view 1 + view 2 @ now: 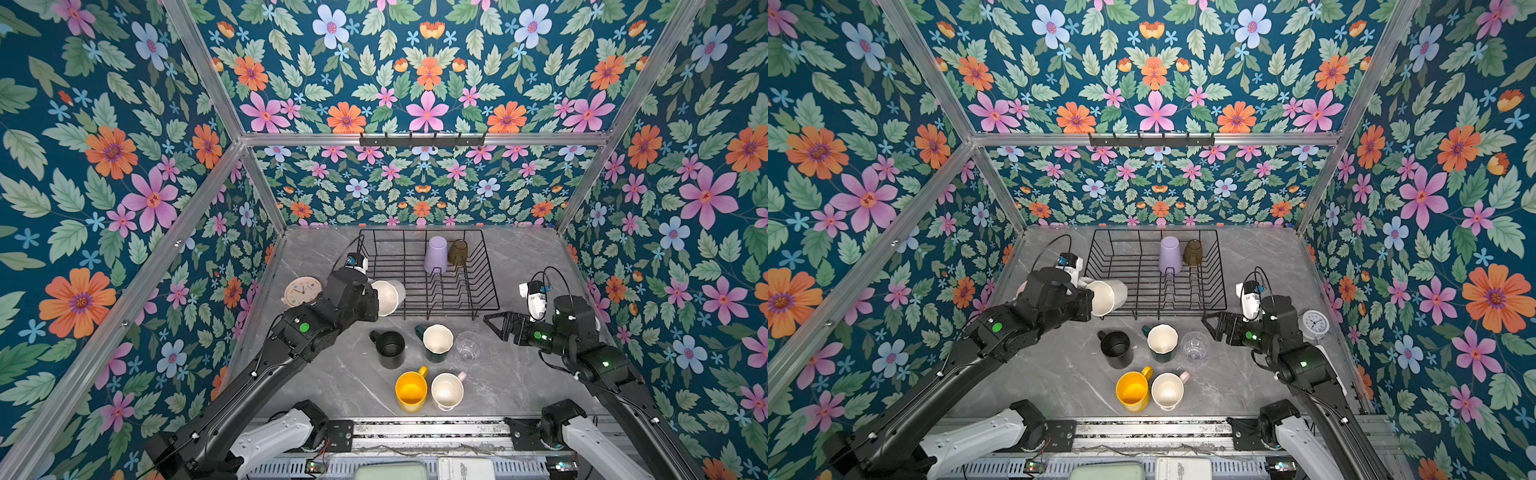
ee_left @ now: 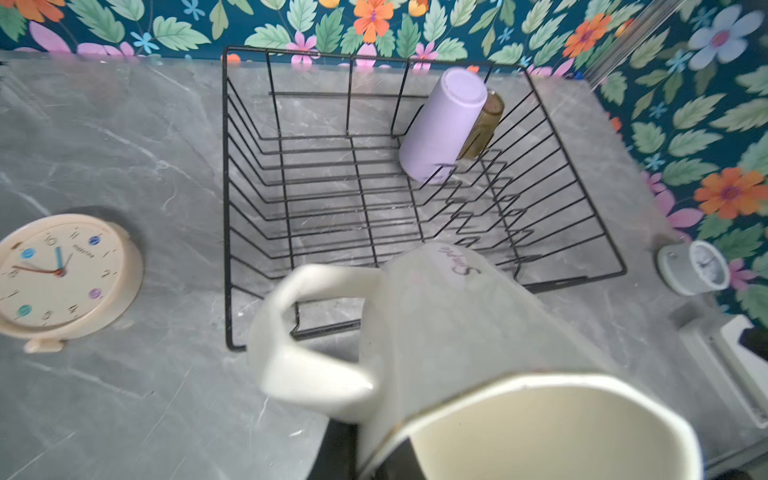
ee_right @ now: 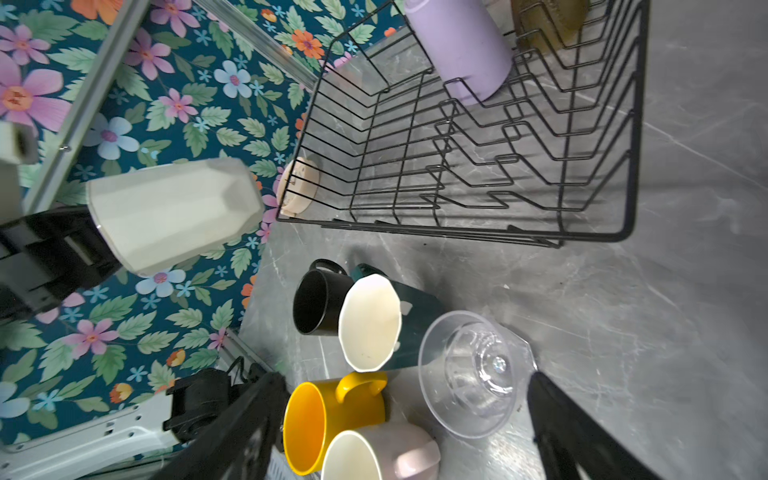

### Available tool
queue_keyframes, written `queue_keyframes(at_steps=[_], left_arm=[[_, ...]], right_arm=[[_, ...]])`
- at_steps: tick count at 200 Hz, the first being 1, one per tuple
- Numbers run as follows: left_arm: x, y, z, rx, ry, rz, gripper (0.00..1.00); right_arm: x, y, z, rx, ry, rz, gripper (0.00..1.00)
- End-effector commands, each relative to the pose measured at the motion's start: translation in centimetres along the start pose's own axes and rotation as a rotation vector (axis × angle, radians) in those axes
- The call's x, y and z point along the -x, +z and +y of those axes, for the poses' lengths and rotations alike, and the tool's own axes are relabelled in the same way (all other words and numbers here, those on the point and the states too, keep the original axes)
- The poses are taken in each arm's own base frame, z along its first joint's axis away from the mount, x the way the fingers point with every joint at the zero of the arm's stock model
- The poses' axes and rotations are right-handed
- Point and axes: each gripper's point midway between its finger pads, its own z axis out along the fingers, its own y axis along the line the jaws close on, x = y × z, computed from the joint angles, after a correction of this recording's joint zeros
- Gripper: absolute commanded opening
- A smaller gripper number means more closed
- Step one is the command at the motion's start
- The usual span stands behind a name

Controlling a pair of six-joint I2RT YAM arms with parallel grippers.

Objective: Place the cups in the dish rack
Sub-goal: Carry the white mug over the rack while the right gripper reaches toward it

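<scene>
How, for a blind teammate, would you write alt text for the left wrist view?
A white mug, held at its rim by jaws, fills the foreground before a black wire dish rack. Inside, a lilac tumbler and an olive-brown tumbler lean upside down; a beige clock sits beside the rack.

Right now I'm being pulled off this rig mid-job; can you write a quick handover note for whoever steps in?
Left claw: shut on the white mug, held tilted in the air at the dish rack's near left corner, not yet in.
Right claw: open, empty, beside the clear glass.
Done: lilac tumbler and olive-brown tumbler are in the rack, far right.
Left: the white mug, plus black mug, dark-green mug, clear glass, yellow mug and pale-pink mug, all but the white mug on the table.
</scene>
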Motion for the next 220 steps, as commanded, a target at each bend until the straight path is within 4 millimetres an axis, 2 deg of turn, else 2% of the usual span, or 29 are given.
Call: queue_keyframes(at_steps=[1,37,74,117,168,220], left_arm=[[4.7,-0.6,-4.0,-0.295,-0.023,-0.174,0.0],[4.6,-0.3,-6.2,-0.52,-0.002,-0.173,0.0],[3.7,-0.7,-9.0,-0.759,0.045,-0.17,0.0],[3.1,-1.3,-11.2,-0.956,0.089,-0.169,0.0],[2.4,-1.6,-12.2,-1.07,0.109,-0.147,0.0],[2.0,-1.7,-12.4,-1.108,0.107,-0.147,0.0]], right_arm=[[1.4,-0.3,3.1,0.149,-0.03,-0.042,0.92],[2.2,-0.4,5.8,0.309,-0.044,-0.057,0.94],[2.6,-0.2,7.6,0.421,-0.049,-0.042,0.95],[3.1,-0.6,9.1,0.494,-0.07,-0.028,0.96],[3.3,-0.6,10.4,0.578,-0.086,0.0,0.96],[3.5,-0.1,11.4,0.623,-0.085,0.037,0.96]])
